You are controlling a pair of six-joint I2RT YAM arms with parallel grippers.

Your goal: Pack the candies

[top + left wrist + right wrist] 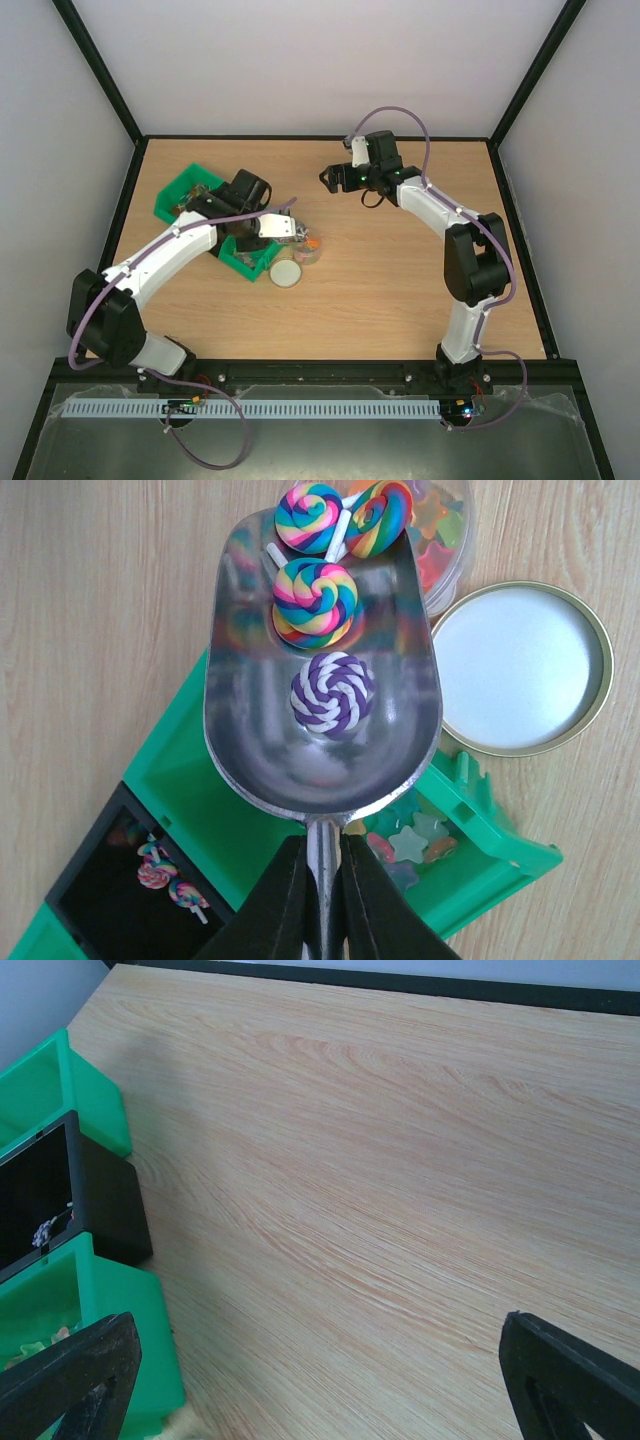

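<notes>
My left gripper (322,855) is shut on the handle of a shiny metal scoop (250,730). The scoop holds several swirl lollipop candies (315,602); two of them lie at its tip, over the rim of a clear jar (448,540) with star-shaped candies inside. In the top view the left gripper (272,228) holds the scoop (290,229) just left of the jar (310,248). More star candies (410,842) lie in a green bin (490,825) below the scoop. My right gripper (326,180) is open and empty above bare table; it also shows in the right wrist view (320,1380).
The round whitish lid (520,665) lies flat on the table beside the jar, seen in the top view (286,273) too. A black bin (100,895) with a few lollipops sits between green bins (188,192). The bins (40,1090) lie left of the right gripper.
</notes>
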